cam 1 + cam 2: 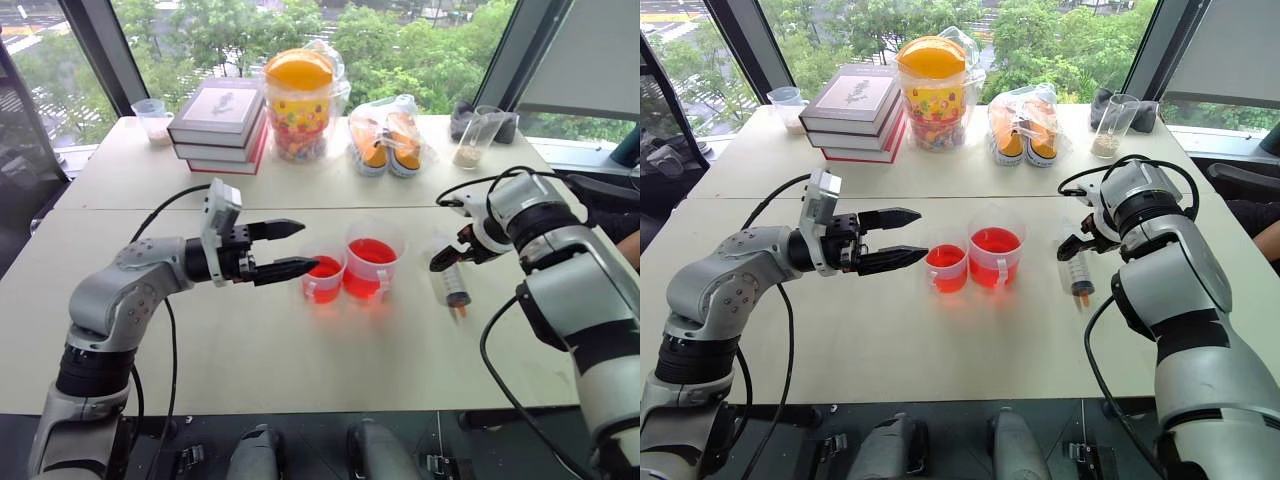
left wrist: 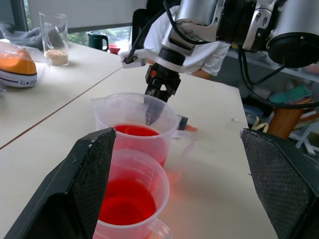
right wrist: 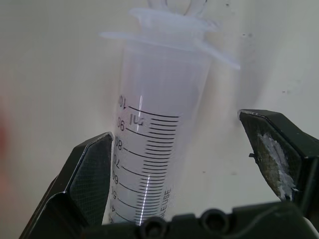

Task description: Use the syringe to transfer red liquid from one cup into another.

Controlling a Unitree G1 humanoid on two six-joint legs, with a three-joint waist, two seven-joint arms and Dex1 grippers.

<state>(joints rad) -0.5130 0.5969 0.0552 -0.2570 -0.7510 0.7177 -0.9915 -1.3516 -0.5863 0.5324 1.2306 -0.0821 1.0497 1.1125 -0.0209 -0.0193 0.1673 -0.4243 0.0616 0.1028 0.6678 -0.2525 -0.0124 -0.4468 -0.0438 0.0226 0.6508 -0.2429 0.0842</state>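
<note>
Early stage: my right gripper (image 1: pixel 447 258), jaws wide, straddles the syringe (image 1: pixel 456 283) lying on the table right of both red-filled cups, left gripper (image 1: pixel 296 248) wide beside them; grasp, draw and transfer remain.

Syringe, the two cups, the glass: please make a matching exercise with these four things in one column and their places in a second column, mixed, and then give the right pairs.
Things:
1. syringe
2. taller cup
3. shorter cup
4. glass

Places:
A. just in front of the left gripper
B. far edge of the table, near the window
C. on the table under the right gripper, between its open fingers
D. between the shorter cup and the syringe

Pairs: 1-C, 2-D, 3-A, 4-B
</note>
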